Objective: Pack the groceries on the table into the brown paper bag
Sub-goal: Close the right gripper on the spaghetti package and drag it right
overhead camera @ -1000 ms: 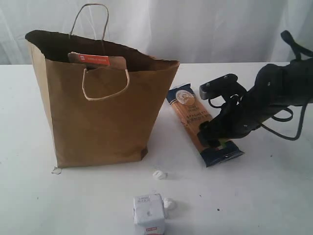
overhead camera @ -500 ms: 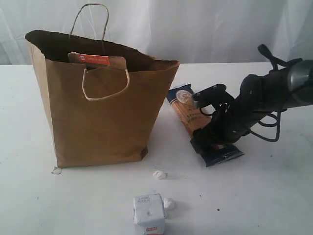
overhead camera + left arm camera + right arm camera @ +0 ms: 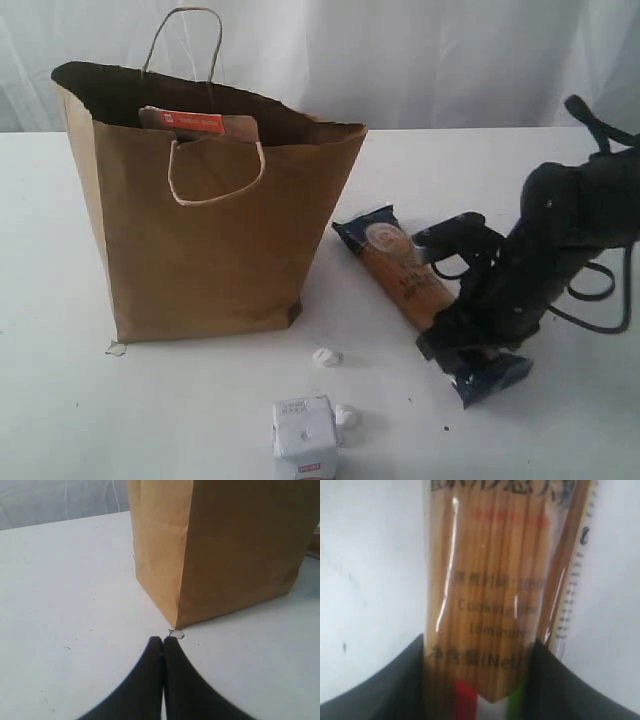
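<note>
The brown paper bag stands open at the left on the table, with the brown orange-labelled pouch sticking up inside it. The long spaghetti packet lies flat to the right of the bag. My right gripper is closing on its near end; in the right wrist view the packet fills the space between the two black fingers of that gripper. The white carton sits at the front edge. My left gripper is shut and empty, well above the table, facing a bottom corner of the bag.
Two tiny white lumps lie between the bag and the carton. A small scrap lies at the bag's corner. A white curtain hangs behind the table. The right arm's cable loops out on its right.
My right gripper is closing on the spaghetti packet, and arm and packet have slid toward the front right, away from the bag. The left gripper has not moved.
</note>
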`<move>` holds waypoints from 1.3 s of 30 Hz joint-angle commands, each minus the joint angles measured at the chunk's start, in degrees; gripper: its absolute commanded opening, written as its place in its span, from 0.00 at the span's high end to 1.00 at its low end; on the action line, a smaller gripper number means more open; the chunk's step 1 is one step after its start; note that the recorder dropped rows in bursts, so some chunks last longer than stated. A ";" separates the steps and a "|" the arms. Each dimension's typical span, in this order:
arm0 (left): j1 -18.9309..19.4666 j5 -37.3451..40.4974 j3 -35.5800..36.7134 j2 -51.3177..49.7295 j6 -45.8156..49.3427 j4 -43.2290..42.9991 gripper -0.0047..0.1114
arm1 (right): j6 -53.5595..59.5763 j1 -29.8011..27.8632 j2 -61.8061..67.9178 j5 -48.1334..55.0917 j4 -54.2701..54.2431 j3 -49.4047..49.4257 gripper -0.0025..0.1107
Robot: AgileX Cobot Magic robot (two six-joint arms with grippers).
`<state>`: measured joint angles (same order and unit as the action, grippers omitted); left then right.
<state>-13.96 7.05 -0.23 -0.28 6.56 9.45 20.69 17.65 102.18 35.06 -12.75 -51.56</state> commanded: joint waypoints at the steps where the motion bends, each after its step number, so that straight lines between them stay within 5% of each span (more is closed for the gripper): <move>1: 0.30 0.11 0.23 0.28 -0.33 0.28 0.96 | -1.69 -1.12 -7.08 6.23 0.41 5.69 0.98; 5: 0.30 0.11 0.23 0.28 -0.33 0.28 0.96 | -1.57 -1.12 -11.40 8.37 0.41 7.55 0.95; 8: 0.30 0.11 0.23 0.28 -0.33 0.28 0.96 | -1.57 -1.12 -12.83 8.63 0.16 7.93 0.79; 10: 0.30 0.11 0.23 0.28 -0.33 0.28 0.96 | -1.46 -1.12 -13.00 7.77 -0.52 7.93 0.60; 11: 0.30 0.11 0.23 0.28 -0.33 0.28 0.96 | -1.46 -1.12 -13.00 6.51 -0.61 7.93 0.39; 13: 0.30 0.11 0.23 0.28 -0.33 0.28 0.96 | -1.23 -1.12 -12.90 5.55 -0.61 7.93 0.24; 19: 0.30 0.11 0.23 0.28 -0.33 0.28 0.96 | -0.37 -0.71 -13.02 2.00 -1.35 4.65 0.24; 28: 0.30 0.11 0.23 0.28 -0.33 0.28 0.96 | 2.27 3.54 0.08 -0.88 -0.22 -14.52 0.24; 39: 0.30 0.11 0.23 0.28 -0.33 0.28 0.96 | 5.22 5.65 7.33 -7.01 0.73 -15.28 0.24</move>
<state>-13.96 7.05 -0.23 -0.28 6.56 9.45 25.28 22.88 108.76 29.49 -12.81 -66.70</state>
